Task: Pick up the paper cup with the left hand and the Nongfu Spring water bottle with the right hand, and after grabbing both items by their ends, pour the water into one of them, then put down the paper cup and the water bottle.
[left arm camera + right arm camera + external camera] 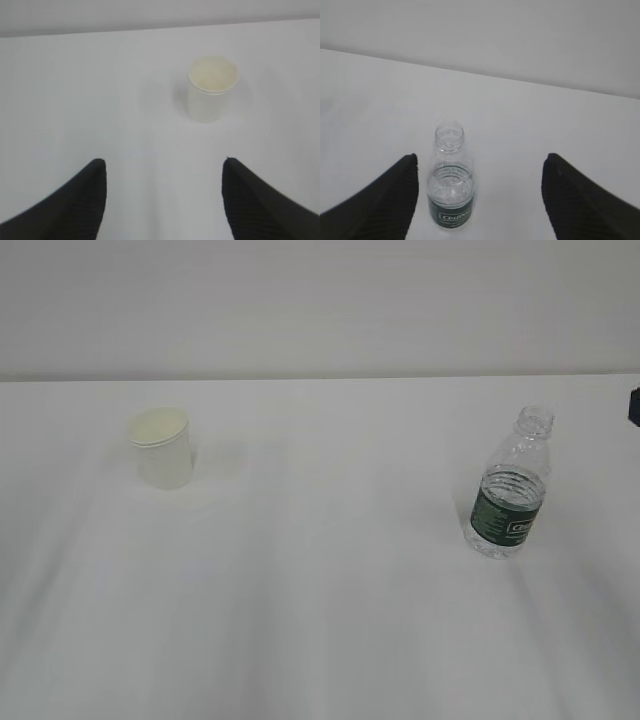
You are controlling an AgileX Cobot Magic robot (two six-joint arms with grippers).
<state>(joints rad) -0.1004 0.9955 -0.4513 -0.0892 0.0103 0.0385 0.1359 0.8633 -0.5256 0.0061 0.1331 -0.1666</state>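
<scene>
The white paper cup (160, 448) stands upright on the left of the table, its cream inside showing. In the left wrist view the cup (212, 89) is ahead and right of my left gripper (164, 167), which is open and holds nothing. The Nongfu Spring water bottle (510, 490) stands upright on the right, capless, with its dark green label facing the camera. Water (451, 186) fills its lower part. My right gripper (480, 162) is open, and the bottle (451, 180) shows between its fingers, nearer the left one and touching neither.
The white table (330, 590) runs back to a pale wall. A small dark piece (634, 405) shows at the right edge of the exterior view. Neither arm shows otherwise in that view.
</scene>
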